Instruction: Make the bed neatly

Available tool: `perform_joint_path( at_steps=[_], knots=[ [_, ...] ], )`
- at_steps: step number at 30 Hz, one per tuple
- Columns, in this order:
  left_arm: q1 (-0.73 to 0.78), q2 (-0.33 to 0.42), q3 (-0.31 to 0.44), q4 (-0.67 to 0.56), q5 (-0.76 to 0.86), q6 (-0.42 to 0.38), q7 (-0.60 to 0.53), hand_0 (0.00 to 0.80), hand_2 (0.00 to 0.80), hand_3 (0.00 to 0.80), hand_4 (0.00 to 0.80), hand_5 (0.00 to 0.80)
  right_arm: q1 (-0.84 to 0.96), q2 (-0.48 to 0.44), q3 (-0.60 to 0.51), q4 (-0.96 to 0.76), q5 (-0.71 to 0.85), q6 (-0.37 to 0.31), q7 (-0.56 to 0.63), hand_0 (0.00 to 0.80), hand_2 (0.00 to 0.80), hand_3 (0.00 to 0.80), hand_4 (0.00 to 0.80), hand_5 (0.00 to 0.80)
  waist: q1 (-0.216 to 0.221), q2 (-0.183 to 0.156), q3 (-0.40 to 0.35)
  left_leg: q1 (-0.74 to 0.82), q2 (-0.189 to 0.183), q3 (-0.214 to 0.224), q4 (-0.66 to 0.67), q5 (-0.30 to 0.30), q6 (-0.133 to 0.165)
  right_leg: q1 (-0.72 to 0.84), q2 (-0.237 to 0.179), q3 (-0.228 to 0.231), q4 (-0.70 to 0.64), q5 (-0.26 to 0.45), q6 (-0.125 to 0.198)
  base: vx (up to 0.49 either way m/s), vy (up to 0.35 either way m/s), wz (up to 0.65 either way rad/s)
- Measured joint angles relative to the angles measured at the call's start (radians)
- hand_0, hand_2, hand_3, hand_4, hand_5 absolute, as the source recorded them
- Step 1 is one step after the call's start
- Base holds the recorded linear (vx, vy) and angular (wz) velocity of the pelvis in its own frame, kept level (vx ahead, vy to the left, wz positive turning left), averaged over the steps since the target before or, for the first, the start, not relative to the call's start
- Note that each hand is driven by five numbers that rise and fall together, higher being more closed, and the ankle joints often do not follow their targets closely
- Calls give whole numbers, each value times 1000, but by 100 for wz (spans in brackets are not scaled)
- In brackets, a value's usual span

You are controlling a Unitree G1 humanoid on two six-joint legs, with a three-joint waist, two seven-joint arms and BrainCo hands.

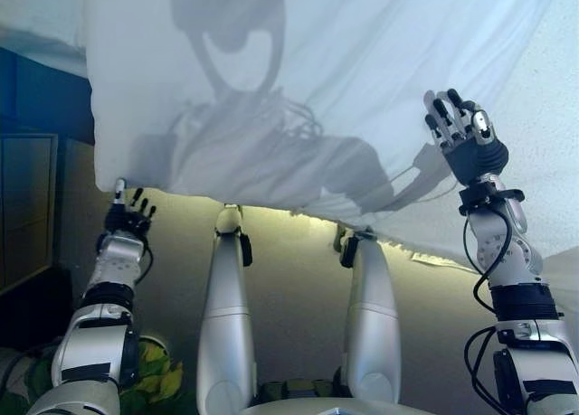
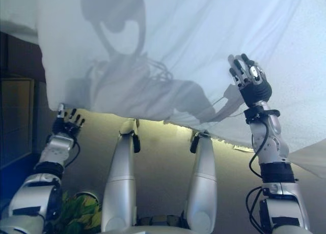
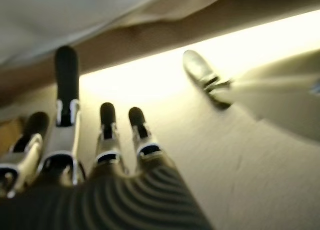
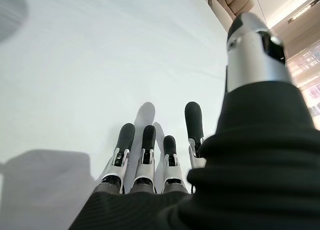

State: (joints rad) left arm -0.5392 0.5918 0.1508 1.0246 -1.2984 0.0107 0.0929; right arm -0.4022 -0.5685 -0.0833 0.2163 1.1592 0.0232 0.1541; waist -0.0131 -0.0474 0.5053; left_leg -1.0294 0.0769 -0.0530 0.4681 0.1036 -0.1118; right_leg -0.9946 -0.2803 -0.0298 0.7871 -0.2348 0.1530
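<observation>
Beyond the fingertips of both hands lay one white sheet (image 1: 344,80), spread over the bed and hanging over its near edge, its hem dropping lowest near the left hand and rising toward the right. The right hand (image 1: 463,133) hovered above the cloth with its fingers (image 4: 150,140) straight and close together, holding nothing; the sheet ran smooth ahead of them. The left hand (image 1: 128,218) hung below the drooping corner of the hem, its fingers (image 3: 66,79) straight and loosely spread, the cloth just above their tips and not pinched; whether any tip brushed the hem could not be told. The risk, as I judged it, was on the left: with nothing gripped there, any sweep by the right palm could drag the sheet sideways and leave the hem crooked or bunch a fold under the fingers. A flat palm could also slide over the smooth cloth without moving it. The left fingers might close on air if the corner swayed. Counted: one sheet, two hands, and no pillow or blanket visible.
</observation>
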Motion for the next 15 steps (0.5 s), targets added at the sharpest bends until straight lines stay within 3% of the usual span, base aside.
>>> perform_joint_path(
  at_steps=[7, 15],
  knots=[
    [23, 65, 72, 63, 29, 22, 69, 0, 0, 0, 0, 0, 25, 2, -4, -32, -3, 22, -1, 0, 0, 0, 0, 0, 3, 22, 1, 159, 1, 19, -120, 27, 1, 142, -9, -22, -80, 9, 1, 0, -3, 2],
    [65, 58, 114, 16, 29, 12, 43, 0, 0, 0, 0, 0, 86, 18, -7, -58, -38, 23, -11, 0, 0, 0, 0, 0, 3, 56, -9, 317, 6, 26, -218, 55, -5, 301, -23, -87, -150, 12, 2, 8, -73, 4]
  ],
)
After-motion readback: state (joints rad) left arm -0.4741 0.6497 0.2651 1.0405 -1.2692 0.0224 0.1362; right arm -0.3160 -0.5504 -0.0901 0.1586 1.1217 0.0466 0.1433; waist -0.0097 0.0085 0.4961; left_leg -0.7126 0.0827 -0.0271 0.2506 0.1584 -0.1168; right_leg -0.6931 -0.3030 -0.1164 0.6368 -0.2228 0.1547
